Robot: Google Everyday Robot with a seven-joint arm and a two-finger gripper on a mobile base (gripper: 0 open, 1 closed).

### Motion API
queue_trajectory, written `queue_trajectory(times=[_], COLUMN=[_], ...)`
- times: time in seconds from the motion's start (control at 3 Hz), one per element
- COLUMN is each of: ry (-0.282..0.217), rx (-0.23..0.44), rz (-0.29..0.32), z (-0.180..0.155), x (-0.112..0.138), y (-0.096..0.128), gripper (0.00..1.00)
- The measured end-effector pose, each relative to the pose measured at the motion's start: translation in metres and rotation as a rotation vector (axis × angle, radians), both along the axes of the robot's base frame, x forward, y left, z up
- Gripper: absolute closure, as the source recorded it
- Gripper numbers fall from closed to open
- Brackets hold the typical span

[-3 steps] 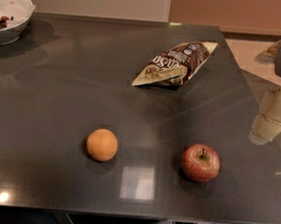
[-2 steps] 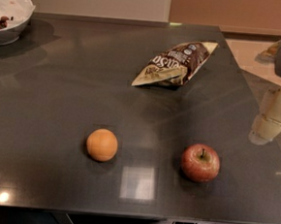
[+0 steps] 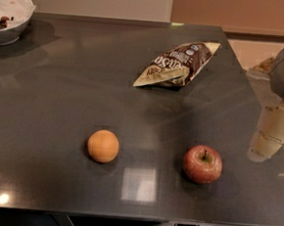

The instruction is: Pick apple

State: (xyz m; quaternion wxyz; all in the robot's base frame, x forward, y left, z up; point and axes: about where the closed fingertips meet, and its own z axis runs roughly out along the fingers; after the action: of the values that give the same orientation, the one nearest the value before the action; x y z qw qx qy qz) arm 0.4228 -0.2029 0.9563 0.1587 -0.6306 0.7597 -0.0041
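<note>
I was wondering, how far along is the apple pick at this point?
Nothing looks done yet: the apple sits untouched on the dark table, apart from the orange. In hand: the gripper hangs at the table's right edge in the camera view, clear of the apple. Left: reach over the apple, close on it and lift.

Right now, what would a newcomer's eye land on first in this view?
The red apple sits front right on the dark table, the orange fruit level with it to the left. Behind them lies a crumpled snack bag, with a white bowl at the far left corner. The gripper hangs by the table's right edge, apart from the apple.
</note>
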Motion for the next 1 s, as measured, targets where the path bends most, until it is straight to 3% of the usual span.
queue_trajectory(times=[1.0], ry=[0.034], rx=[0.087], rz=[0.173], z=[-0.052], x=[-0.025], y=[0.024], gripper=[0.0])
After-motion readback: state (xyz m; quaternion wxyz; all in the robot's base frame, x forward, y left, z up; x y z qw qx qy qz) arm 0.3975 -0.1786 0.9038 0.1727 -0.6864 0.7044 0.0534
